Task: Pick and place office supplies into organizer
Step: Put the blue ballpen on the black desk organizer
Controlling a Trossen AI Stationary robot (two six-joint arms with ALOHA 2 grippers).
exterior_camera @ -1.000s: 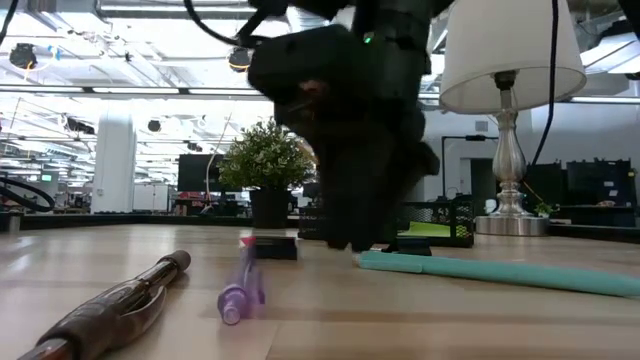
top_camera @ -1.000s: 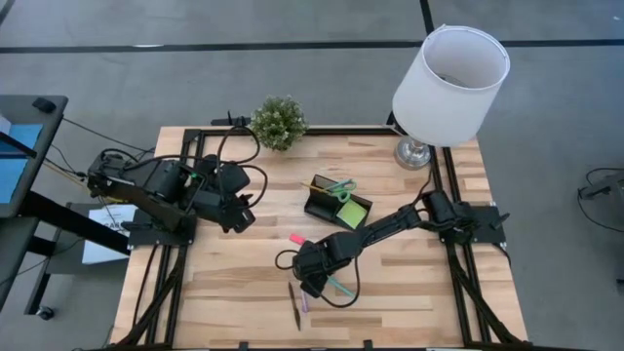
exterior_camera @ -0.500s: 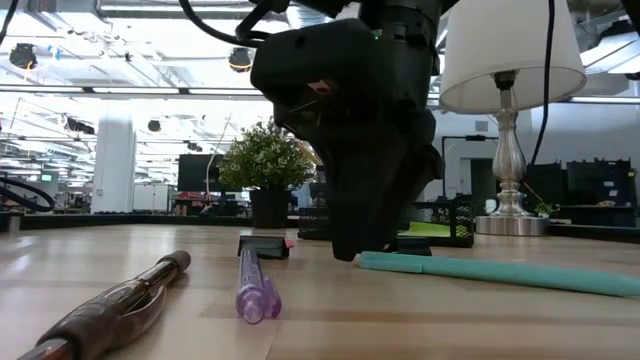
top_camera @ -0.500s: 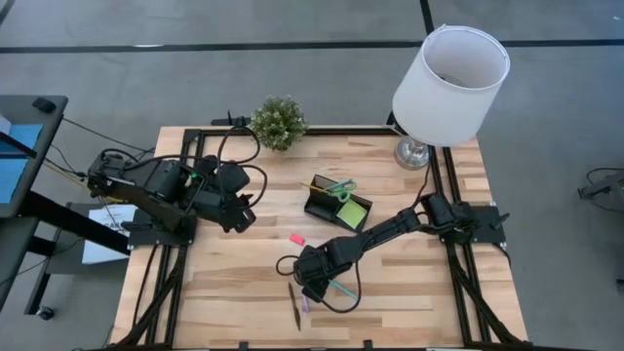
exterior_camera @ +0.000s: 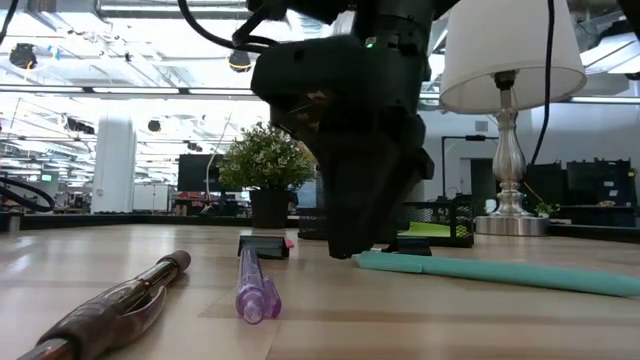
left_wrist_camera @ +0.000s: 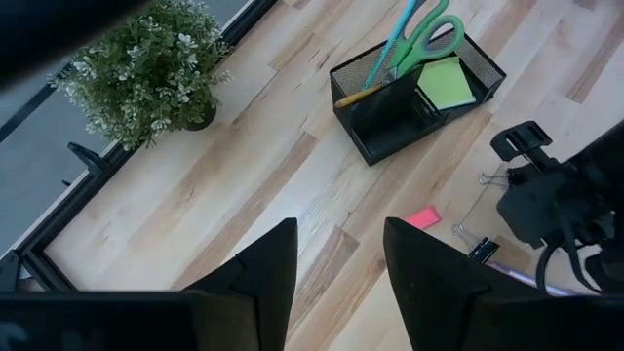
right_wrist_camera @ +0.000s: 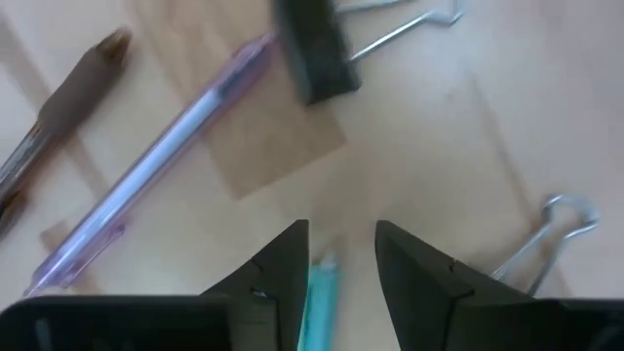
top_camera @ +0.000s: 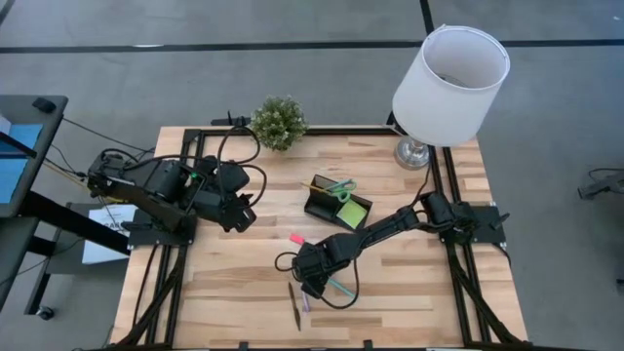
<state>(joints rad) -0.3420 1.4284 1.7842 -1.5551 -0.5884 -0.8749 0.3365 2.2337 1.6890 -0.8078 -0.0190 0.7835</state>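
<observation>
Teal pen [exterior_camera: 500,272] lying flat on the wooden table [top_camera: 409,283] toward its near edge, one end between the parted fingers of the right gripper [right_wrist_camera: 337,255], which is lowered onto the tabletop over that end; the fingers straddle the pen tip with a gap on either side and are not clamped on it. Just left of the teal pen lie the translucent pink pen [exterior_camera: 252,285] and, beside it, the brown pen [exterior_camera: 115,308], both pointing roughly near to far; a black binder clip [right_wrist_camera: 314,49] rests at the far end of the pink pen, with the wire handle of a second clip [right_wrist_camera: 546,239] close by. A pink eraser [top_camera: 296,238] sits farther off, between the pens and the organizer [top_camera: 327,208]. The black mesh organizer stands near the table's centre, holding the green-handled scissors [left_wrist_camera: 421,34] and yellow pencil [left_wrist_camera: 359,94] in its raised section and the lime-green sticky-note pad [left_wrist_camera: 447,82] in a low compartment. The left gripper [left_wrist_camera: 336,263] waits at the left side, fingers apart and empty. Potted plant [top_camera: 279,122] and white-shaded lamp [top_camera: 450,83] occupy the far edge
</observation>
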